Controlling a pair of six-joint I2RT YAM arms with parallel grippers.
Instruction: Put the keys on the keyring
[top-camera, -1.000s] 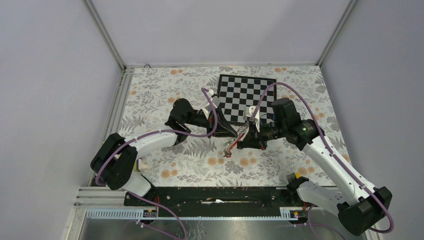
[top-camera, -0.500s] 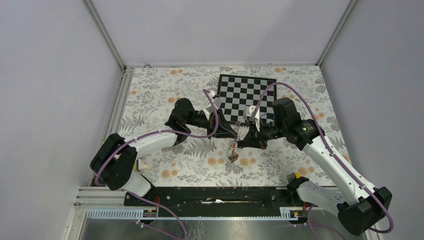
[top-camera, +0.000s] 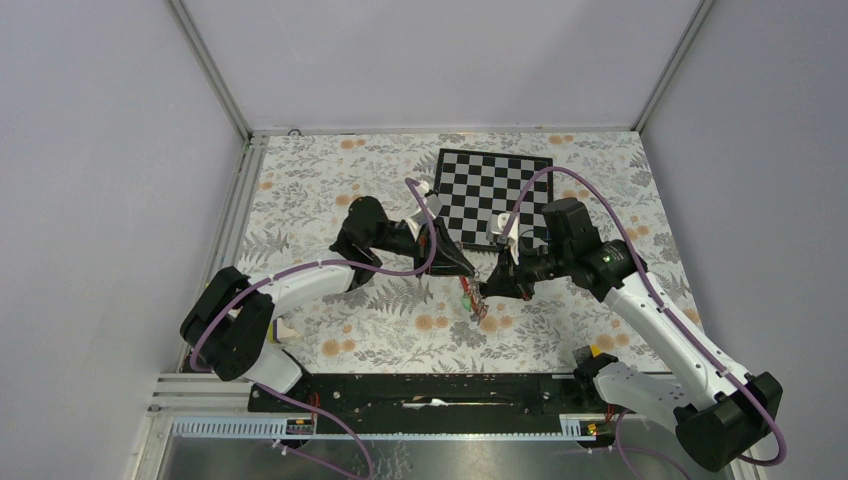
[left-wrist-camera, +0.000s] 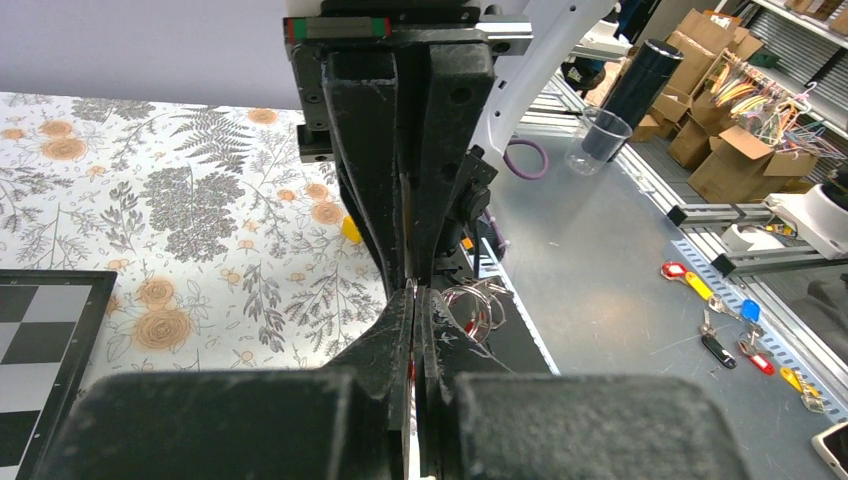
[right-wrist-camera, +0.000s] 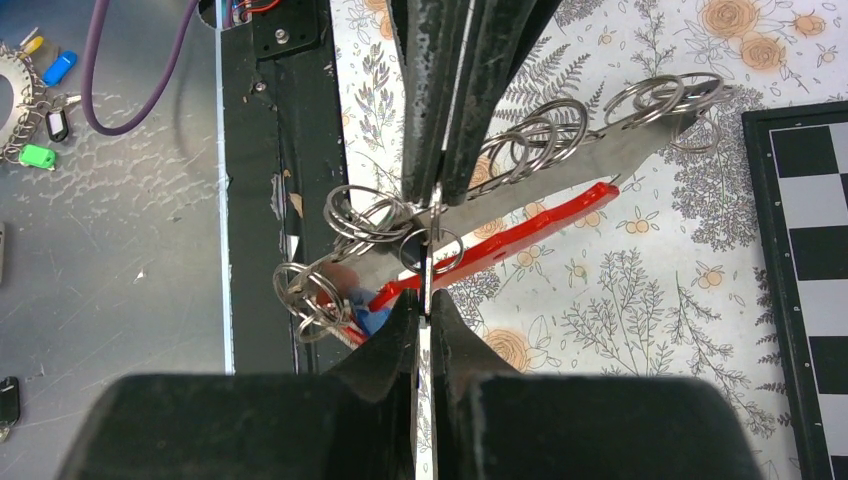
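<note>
Both grippers meet above the floral cloth, just in front of the chessboard. My left gripper (top-camera: 466, 270) is shut beside a flat silver keyring bar (right-wrist-camera: 610, 150) that carries several split rings (right-wrist-camera: 535, 140). My right gripper (top-camera: 487, 290) is shut on a thin metal ring (right-wrist-camera: 426, 262), seen edge-on, in the same bunch. A long red key tag (right-wrist-camera: 530, 230) and a blue tag (right-wrist-camera: 375, 312) hang under the bar. From above, the bunch (top-camera: 477, 303) dangles below the fingertips. The left wrist view shows only rings (left-wrist-camera: 478, 305) beside my shut fingers. A green tag shows from above.
The chessboard (top-camera: 492, 190) lies behind the grippers. A yellow-and-white block (top-camera: 284, 328) sits by the left arm's base and a yellow piece (top-camera: 598, 352) by the right arm's base. A black rail (top-camera: 430, 386) runs along the near edge.
The hanging bunch has swung from lower left to right, under the right gripper. The right gripper has dropped slightly toward the left. Both grippers have stayed shut.
</note>
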